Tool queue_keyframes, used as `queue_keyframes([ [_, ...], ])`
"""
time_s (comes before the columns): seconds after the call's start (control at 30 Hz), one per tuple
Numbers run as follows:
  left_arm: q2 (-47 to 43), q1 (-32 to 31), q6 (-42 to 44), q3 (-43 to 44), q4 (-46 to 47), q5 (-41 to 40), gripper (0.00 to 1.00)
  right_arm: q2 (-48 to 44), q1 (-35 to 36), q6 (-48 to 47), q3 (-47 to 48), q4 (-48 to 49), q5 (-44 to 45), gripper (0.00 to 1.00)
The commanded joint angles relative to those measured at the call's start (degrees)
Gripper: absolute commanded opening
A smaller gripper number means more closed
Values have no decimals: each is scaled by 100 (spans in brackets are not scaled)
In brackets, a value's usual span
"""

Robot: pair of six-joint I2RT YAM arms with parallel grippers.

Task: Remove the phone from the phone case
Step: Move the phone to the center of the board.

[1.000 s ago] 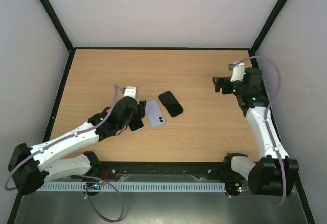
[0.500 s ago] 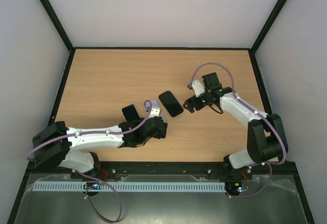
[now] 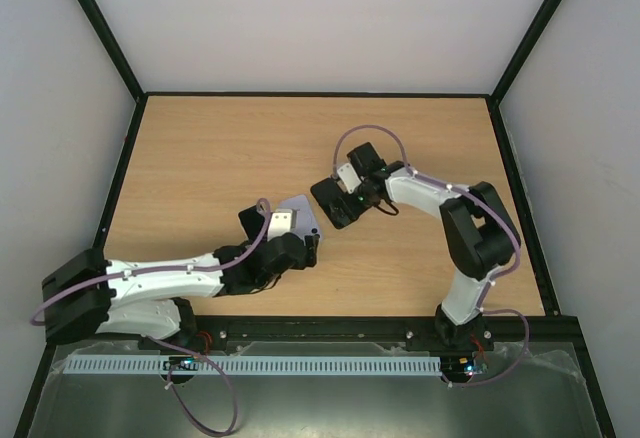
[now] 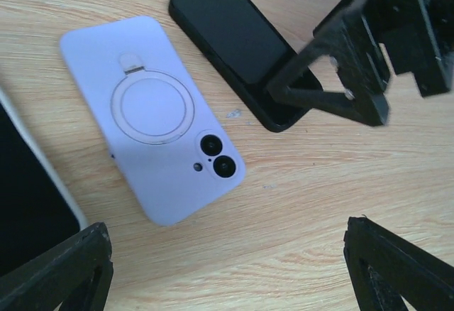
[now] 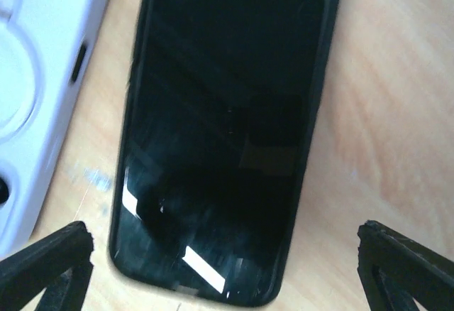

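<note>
A lavender phone case [image 4: 152, 116] with a ring on its back lies face down on the table, camera holes toward me; it also shows in the top view [image 3: 302, 210]. A black phone [image 5: 227, 133] lies screen up beside it, also seen in the left wrist view [image 4: 237, 48]. My right gripper [image 5: 227, 268] is open and hovers right over the black phone's end [image 3: 338, 206], its fingers [image 4: 347, 62] astride it. My left gripper [image 4: 227, 275] is open and empty, just near of the lavender case [image 3: 300, 246].
A third phone [image 4: 28, 190], dark with a white edge, lies left of the lavender case, partly under my left arm [image 3: 255, 223]. Black frame rails [image 3: 120, 168] border the wooden table.
My right arm has swung from the far right in over the black phone. My left arm has pulled back toward the near edge, still close to the lavender case.
</note>
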Motion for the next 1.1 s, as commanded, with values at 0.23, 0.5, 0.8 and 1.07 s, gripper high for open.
queue_keyframes([
  [0.23,-1387,464,-642,-755,-37,-255,89,1030,159,494,988,-242,132,98],
  [0.5,-1712,473,-838,-833,-377,-448,88,1211,375,539,899,-178,734,99],
  [0.8,-1721,468,-930,-1010,-272,-310,89,875,410,402,410,-659,1187,76],
  [1.07,-1578,477,-932,-1032,-27,-190,89,-390,398,-380,-613,-1384,1018,69],
])
